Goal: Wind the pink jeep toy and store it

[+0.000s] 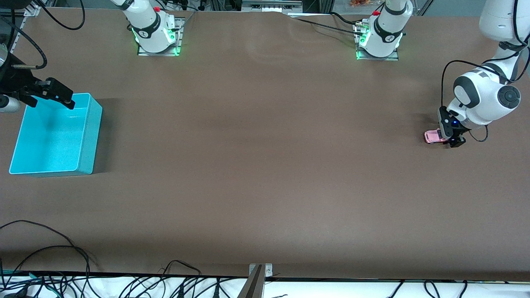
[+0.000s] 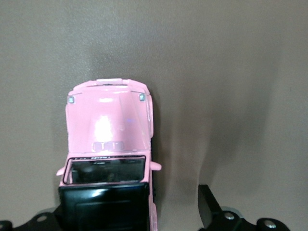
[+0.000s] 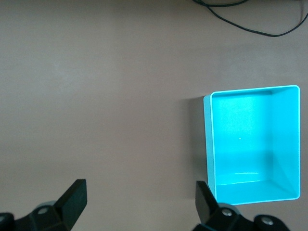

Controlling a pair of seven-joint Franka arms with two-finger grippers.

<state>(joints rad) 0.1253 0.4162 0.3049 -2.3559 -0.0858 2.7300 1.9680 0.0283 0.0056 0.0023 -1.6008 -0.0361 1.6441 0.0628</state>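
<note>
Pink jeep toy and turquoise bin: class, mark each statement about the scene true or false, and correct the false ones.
1. The pink jeep toy sits on the table. True.
2. The jeep lies inside the turquoise bin. False: the bin holds nothing.
3. The left tool is at the jeep with its jaws open. True.
4. The right tool grips the bin's rim. False: it hangs open above the bin.

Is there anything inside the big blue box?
No toy is inside the open turquoise plastic bin; its bare floor and walls show. In the front view the open right gripper covers one corner. The tiny pink jeep toy sits on the brown table, at the open left gripper.
</note>
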